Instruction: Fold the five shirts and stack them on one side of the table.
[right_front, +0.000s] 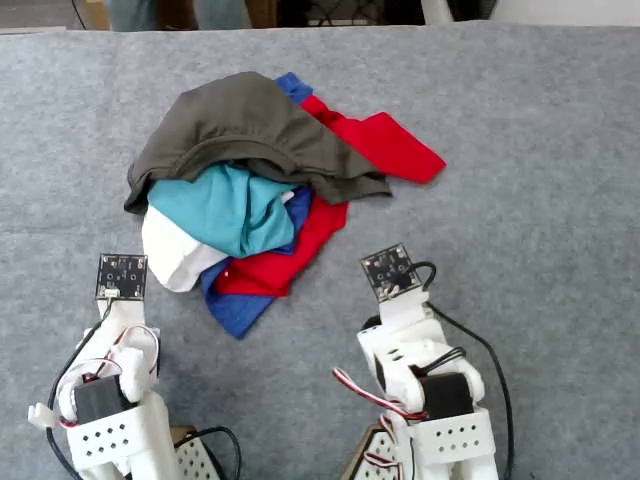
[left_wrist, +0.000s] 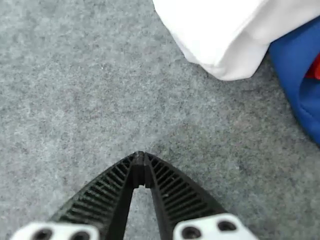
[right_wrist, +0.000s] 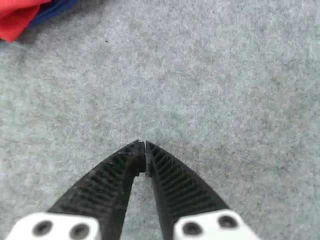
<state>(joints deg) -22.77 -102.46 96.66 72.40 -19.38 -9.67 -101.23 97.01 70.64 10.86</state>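
Observation:
A heap of shirts lies on the grey felt table (right_front: 540, 150): a dark grey shirt (right_front: 250, 125) on top, a teal shirt (right_front: 230, 205) under it, a white shirt (right_front: 170, 250) at the left, a red shirt (right_front: 385, 140) and a blue shirt (right_front: 240, 305) beneath. My left gripper (left_wrist: 139, 157) is shut over bare felt, just short of the white shirt (left_wrist: 225, 35) and the blue shirt (left_wrist: 300, 80). Over bare felt to the right of the heap, my right gripper (right_wrist: 144, 147) is shut, with the red shirt (right_wrist: 17, 17) at the corner of its view.
Both arm bases stand at the near edge, the left arm (right_front: 110, 400) and the right arm (right_front: 420, 380). Bare felt stretches to the right of the heap and along the far edge.

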